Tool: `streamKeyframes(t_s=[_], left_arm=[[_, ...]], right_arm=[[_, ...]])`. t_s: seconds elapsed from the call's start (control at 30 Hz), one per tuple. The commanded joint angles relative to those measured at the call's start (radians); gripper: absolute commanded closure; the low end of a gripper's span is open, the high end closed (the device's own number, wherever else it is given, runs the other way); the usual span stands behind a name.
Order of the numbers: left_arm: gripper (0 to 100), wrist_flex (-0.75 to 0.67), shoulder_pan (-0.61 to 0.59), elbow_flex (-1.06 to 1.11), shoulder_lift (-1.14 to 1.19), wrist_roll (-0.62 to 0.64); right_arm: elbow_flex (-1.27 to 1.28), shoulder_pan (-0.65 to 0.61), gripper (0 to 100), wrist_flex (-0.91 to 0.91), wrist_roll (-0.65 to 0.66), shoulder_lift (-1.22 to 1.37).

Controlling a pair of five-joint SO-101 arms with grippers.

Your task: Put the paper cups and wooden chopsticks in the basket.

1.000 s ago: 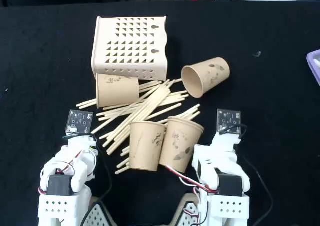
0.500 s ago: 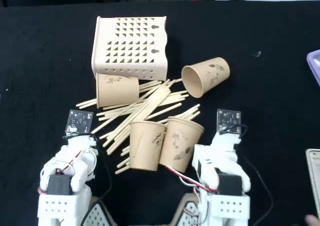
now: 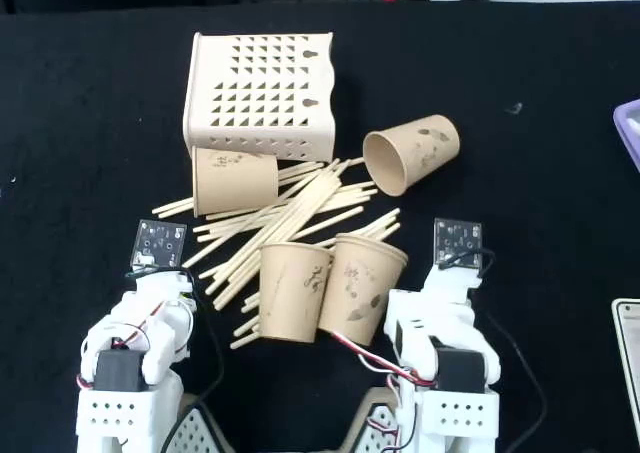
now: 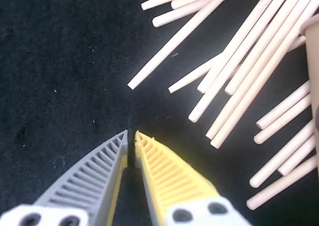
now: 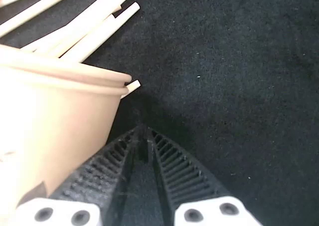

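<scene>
Left gripper [image 4: 130,134]: fingers pressed together, empty. Right gripper [image 5: 144,129]: same. Paper cups [image 3: 294,291] and wooden chopsticks [image 3: 300,205] lie scattered on the worktop [image 3: 80,123], just beside the overturned basket [image 3: 260,93].

the black table [image 3: 80,93] carries a basket [image 3: 260,93] lying on its side. wooden chopsticks [image 3: 290,213] lie scattered just in front of the basket. one paper cup [image 3: 233,181] touches the basket, a second cup [image 3: 410,153] lies near its corner, and two further cups [image 3: 295,291] [image 3: 360,285] lie on the near side of the chopsticks.
</scene>
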Motion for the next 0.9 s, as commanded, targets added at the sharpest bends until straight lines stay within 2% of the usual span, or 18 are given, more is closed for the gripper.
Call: streamKeyframes(t_s=[0.0,0.87], left_arm=[[97,-0.011,-0.008,0.022,-0.002,0.0],[97,-0.011,-0.008,0.022,-0.002,0.0]], right_arm=[[0.001,0.014,98.6,0.006,-0.008,-0.09],[0.001,0.009,98.6,0.006,-0.009,-0.09]])
